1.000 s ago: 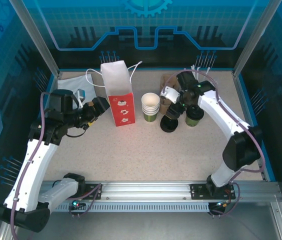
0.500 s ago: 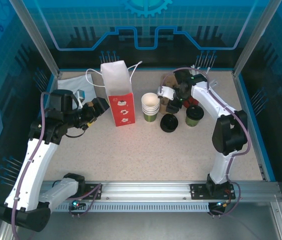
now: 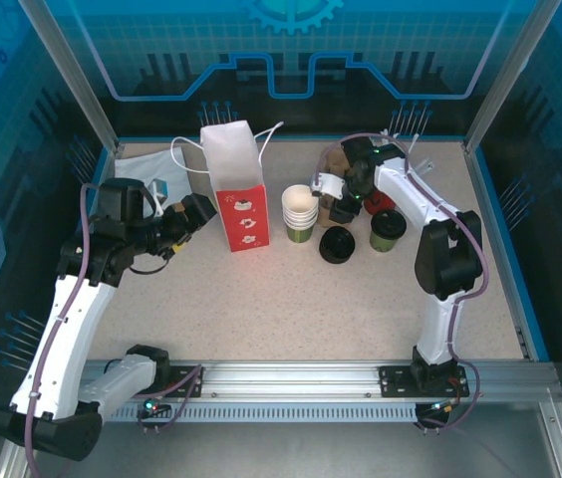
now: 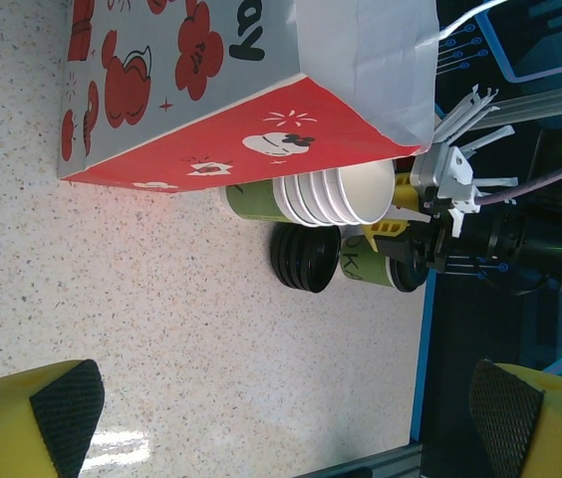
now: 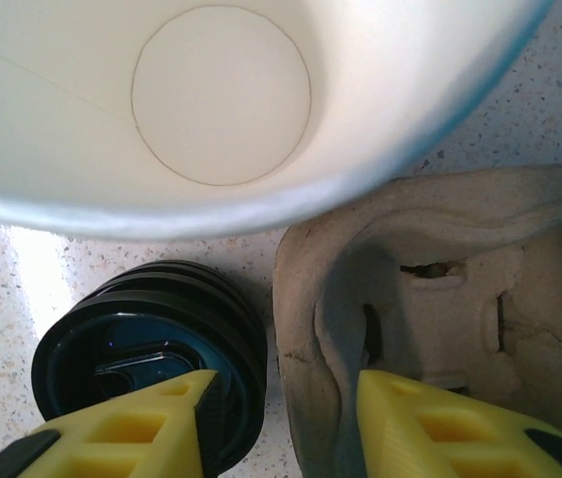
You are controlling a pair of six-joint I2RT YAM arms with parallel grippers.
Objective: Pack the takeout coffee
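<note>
The cups (image 3: 299, 214), a nested stack, white over green, stand upright between the bag (image 3: 239, 194) and the carrier (image 5: 440, 279), mouth up. The black lids (image 3: 337, 245) sit just on the near side of the carrier. The right gripper (image 5: 281, 383) is far nearer: the cups lie just to its left, and its jaws, part-spread and pinching nothing visible, straddle the gap where the lids meet the carrier rim. The left gripper (image 3: 201, 211) waits left of the bag, jaws spread wide. Against 1 second ago, the right jaws have narrowed, the wrist has shifted back-left, the elbow has swung inward; nothing else has moved.
</note>
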